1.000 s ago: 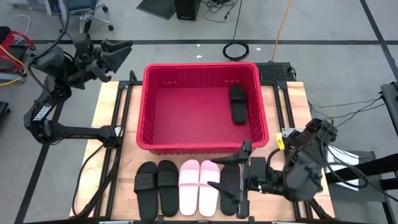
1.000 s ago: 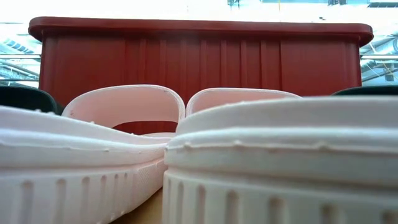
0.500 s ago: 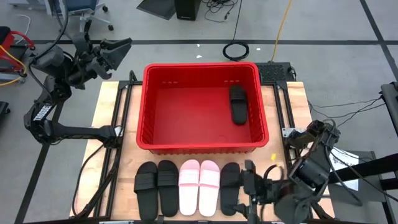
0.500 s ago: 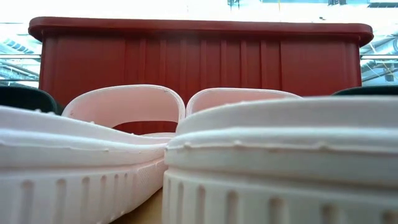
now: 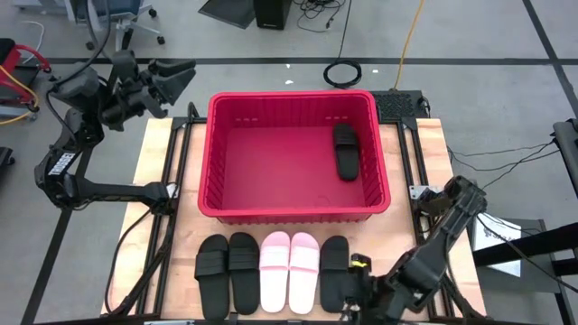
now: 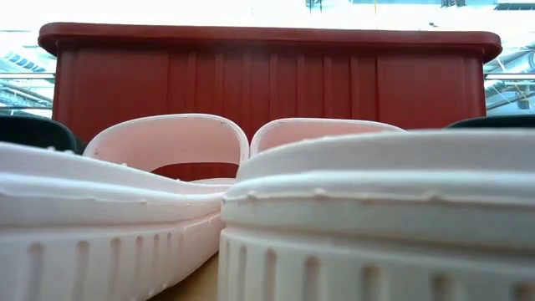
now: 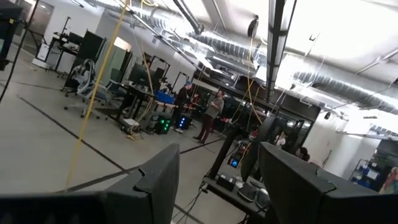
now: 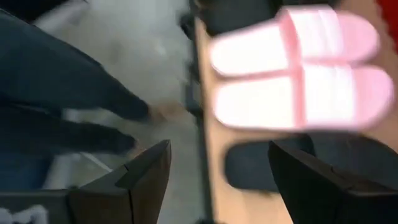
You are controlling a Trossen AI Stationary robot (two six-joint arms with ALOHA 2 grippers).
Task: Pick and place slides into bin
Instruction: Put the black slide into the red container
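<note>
The red bin (image 5: 293,203) stands mid-table, and one black slide (image 5: 346,151) lies flat on its floor at the right. Five slides lie soles down in a row along the near edge: two black (image 5: 228,273), two pink (image 5: 290,271), one black (image 5: 334,269). My right gripper (image 5: 349,293) is open and empty at the near edge, by the rightmost black slide's near end. That slide (image 8: 267,163) shows between its fingers in the right wrist view, with the pink pair (image 8: 298,68) beyond. My left gripper (image 5: 178,77) is open and empty, raised off the table's far left corner.
The low view is filled by the pink slides' near ends (image 6: 376,217), with the bin's wall (image 6: 267,75) behind. Black frame rails (image 5: 176,226) run along the table. Bare wood (image 5: 158,153) lies left of the bin. People (image 7: 208,115) stand far off in the room.
My right gripper has drawn back from over the rightmost black slide, just before the bin's near wall, toward the table's near edge and has turned about, staying open and empty. The slides have not moved.
</note>
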